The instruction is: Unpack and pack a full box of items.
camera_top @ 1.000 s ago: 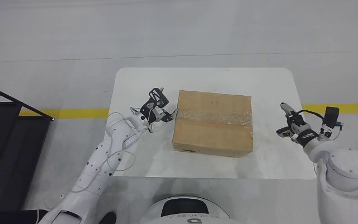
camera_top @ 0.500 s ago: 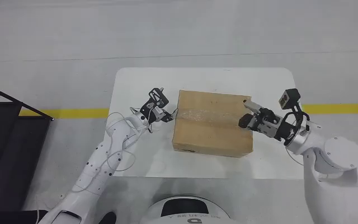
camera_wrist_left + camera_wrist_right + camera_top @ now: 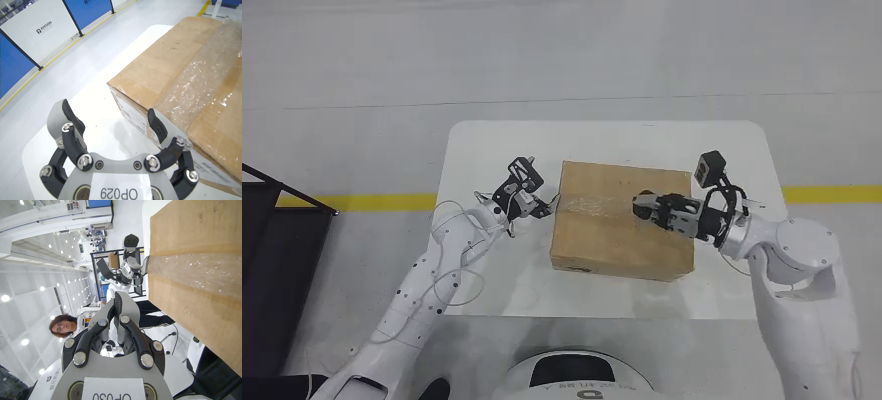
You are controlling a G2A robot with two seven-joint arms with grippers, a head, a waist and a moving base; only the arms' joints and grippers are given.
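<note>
**A:** What can't be made out?

**B:** The table (image 3: pixel 482 290) bears a shut box (image 3: pixel 622 240), so its contents are hidden. Its end label (image 3: pixel 132 113) sits partly behind one pad (image 3: pixel 157 126).

**A:** How does the box look?

**B:** Plain brown cardboard, with clear crinkled tape (image 3: pixel 607 203) along the top seam.

**A:** And the jaws?

**B:** Left gripper (image 3: pixel 542 203) is spread wide, with the box's end just beside one pad. Right gripper (image 3: pixel 644 206) is pinched together, with the tape just below its tips. I can't tell whether they touch.

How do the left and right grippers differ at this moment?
The left gripper has open jaws; the right gripper has shut jaws. The left gripper sits beside one end of the box, by its taped seam; the right gripper is over the box's top, above that seam. Both hold nothing.
</note>
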